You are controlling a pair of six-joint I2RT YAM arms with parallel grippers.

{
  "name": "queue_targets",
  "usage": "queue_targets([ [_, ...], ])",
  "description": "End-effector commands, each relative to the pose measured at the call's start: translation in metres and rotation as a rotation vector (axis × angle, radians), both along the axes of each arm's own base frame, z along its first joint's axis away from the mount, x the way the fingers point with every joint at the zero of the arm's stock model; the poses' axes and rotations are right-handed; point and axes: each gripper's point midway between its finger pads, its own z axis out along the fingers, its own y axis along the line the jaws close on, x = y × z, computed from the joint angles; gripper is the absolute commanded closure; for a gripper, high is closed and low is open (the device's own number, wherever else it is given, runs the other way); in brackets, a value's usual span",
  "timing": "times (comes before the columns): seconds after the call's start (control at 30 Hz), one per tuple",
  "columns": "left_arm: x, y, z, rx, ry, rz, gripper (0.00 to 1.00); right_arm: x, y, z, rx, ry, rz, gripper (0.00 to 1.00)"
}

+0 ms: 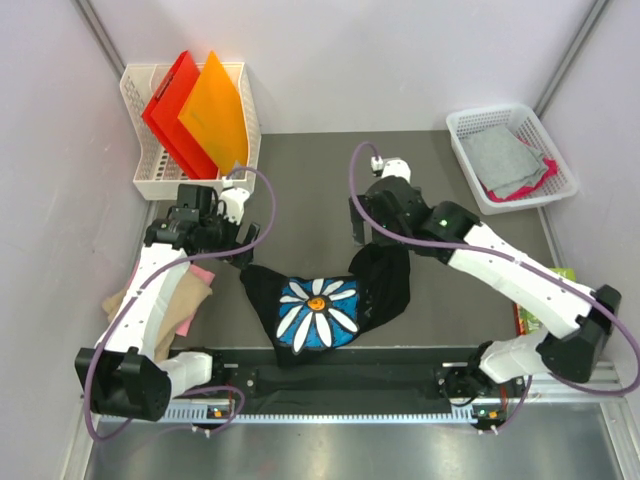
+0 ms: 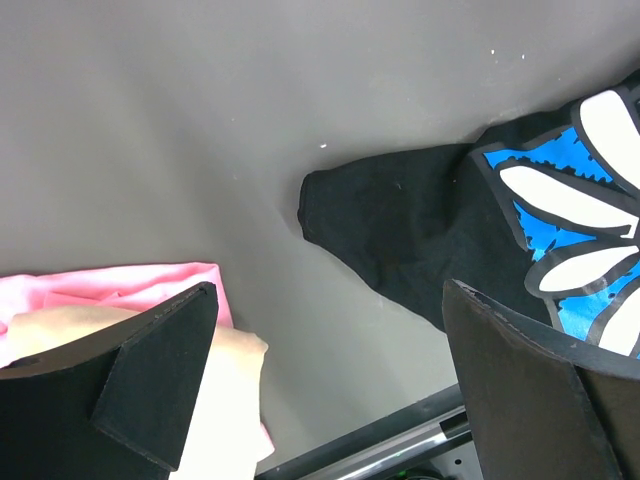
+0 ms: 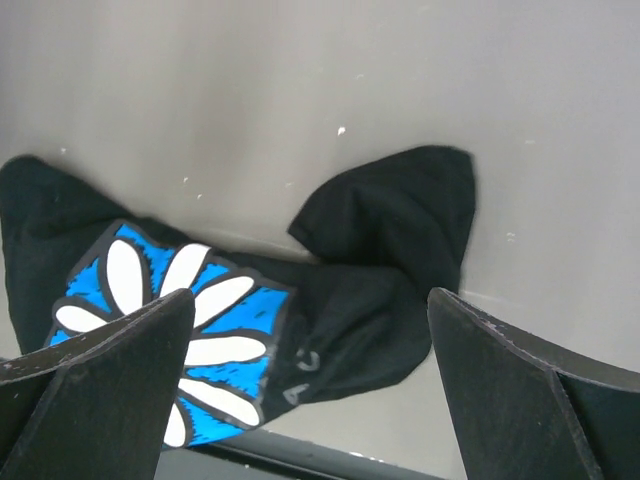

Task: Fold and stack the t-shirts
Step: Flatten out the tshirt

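While it lies crumpled on the table (image 1: 300, 180) near the front edge, between the arms, the black shirt (image 1: 385, 285) shows its print face up: a white daisy (image 1: 318, 308) with an orange centre on a blue patch (image 2: 556, 240). Black cloth juts out at each side. Left gripper (image 2: 328, 290) hangs wide open above the left flap, holding nothing; right gripper (image 3: 310, 295) gapes empty above the right one. Tan shirt (image 1: 180, 295) and pink shirt (image 1: 203, 272) lie bunched together at the table's left edge.

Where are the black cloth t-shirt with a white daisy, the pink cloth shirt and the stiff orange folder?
black cloth t-shirt with a white daisy (image 1: 318, 305): top view, on the daisy print.
pink cloth shirt (image 2: 130, 285): left wrist view, on its upper fold.
stiff orange folder (image 1: 215, 112): top view, on its broad face.
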Motion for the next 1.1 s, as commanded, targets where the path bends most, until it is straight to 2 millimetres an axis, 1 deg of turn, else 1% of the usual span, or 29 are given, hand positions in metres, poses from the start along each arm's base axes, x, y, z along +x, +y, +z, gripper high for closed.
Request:
queue_targets([
  [0.0, 0.011, -0.003, 0.018, -0.028, -0.07, 0.001, 0.01, -0.003, -0.041, 0.028, 0.026, -0.101, -0.085, 0.0],
  [0.03, 0.011, -0.003, 0.017, -0.028, -0.071, 0.001, 0.01, -0.004, -0.041, 0.026, 0.045, -0.095, -0.077, 0.0],
  [0.07, 0.011, -0.004, 0.013, -0.03, -0.067, -0.001, 0.01, -0.008, -0.044, 0.02, 0.037, -0.083, -0.067, 0.0],
  [0.1, 0.01, -0.004, 0.011, -0.029, -0.061, 0.002, 0.01, -0.007, -0.047, 0.016, 0.031, -0.074, -0.071, 0.0],
  [0.13, 0.01, -0.005, 0.009, -0.036, -0.053, 0.002, 0.01, -0.01, -0.048, 0.007, 0.013, -0.05, -0.063, 0.0],
  [0.17, 0.007, -0.005, 0.003, -0.035, -0.033, 0.001, 0.01, -0.009, -0.049, -0.001, -0.008, -0.032, -0.058, 0.0],
  [0.2, 0.005, -0.005, -0.002, -0.034, -0.018, -0.003, 0.01, -0.007, -0.054, -0.009, -0.028, -0.014, -0.069, 0.0],
  [0.23, 0.002, -0.005, -0.007, -0.034, -0.002, -0.009, 0.01, -0.007, -0.054, -0.023, -0.046, 0.019, -0.061, 0.0],
  [0.27, -0.004, -0.005, -0.019, -0.031, 0.033, -0.013, 0.01, -0.003, -0.06, -0.03, -0.061, 0.028, -0.068, 0.0],
  [0.3, -0.005, -0.005, -0.027, -0.034, 0.05, -0.012, 0.01, 0.0, -0.059, -0.035, -0.064, 0.035, -0.063, 0.0],
  [0.33, -0.006, -0.005, -0.031, -0.032, 0.068, -0.011, 0.01, 0.002, -0.056, -0.046, -0.059, 0.054, -0.04, 0.0],
  [0.37, -0.003, -0.003, -0.034, -0.021, 0.071, 0.008, 0.01, 0.004, -0.055, -0.05, -0.053, 0.063, -0.034, 0.0],
  [0.4, -0.004, -0.004, -0.039, -0.027, 0.103, 0.011, 0.01, 0.01, -0.058, -0.054, -0.051, 0.072, -0.043, 0.0],
  [0.43, -0.005, -0.006, -0.041, -0.036, 0.127, 0.01, 0.01, 0.013, -0.054, -0.062, -0.046, 0.09, -0.019, 0.0],
  [0.47, -0.005, -0.008, -0.044, -0.038, 0.15, 0.006, 0.01, 0.018, -0.058, -0.065, -0.041, 0.098, -0.03, 0.0],
  [0.5, -0.005, -0.01, -0.053, -0.034, 0.186, 0.003, 0.01, 0.021, -0.058, -0.067, -0.037, 0.103, -0.025, 0.01],
  [0.53, -0.003, -0.011, -0.054, -0.033, 0.194, 0.002, 0.01, 0.024, -0.054, -0.071, -0.028, 0.117, -0.005, 0.02],
  [0.57, -0.002, -0.012, -0.057, -0.028, 0.203, -0.001, 0.01, 0.029, -0.057, -0.074, -0.02, 0.125, -0.012, 0.02],
  [0.63, 0.002, -0.013, -0.067, -0.022, 0.23, -0.009, 0.01, 0.034, -0.052, -0.078, -0.002, 0.147, 0.013, 0.04],
  [0.67, 0.004, -0.014, -0.07, -0.023, 0.238, -0.009, 0.01, 0.037, -0.054, -0.079, 0.0, 0.154, 0.007, 0.05],
  [0.7, 0.003, -0.018, -0.077, -0.023, 0.266, -0.02, 0.01, 0.038, -0.053, -0.08, 0.002, 0.162, 0.014, 0.07],
  [0.77, 0.004, -0.021, -0.086, -0.023, 0.303, -0.027, 0.01, 0.04, -0.05, -0.081, 0.016, 0.174, 0.029, 0.08],
  [0.9, 0.003, -0.022, -0.1, -0.01, 0.357, -0.033, 0.01, 0.042, -0.044, -0.083, 0.041, 0.19, 0.042, 0.12],
  [1.07, 0.005, -0.026, -0.112, -0.022, 0.385, -0.056, 0.06, 0.041, -0.041, -0.083, 0.053, 0.202, 0.045, 0.17],
])
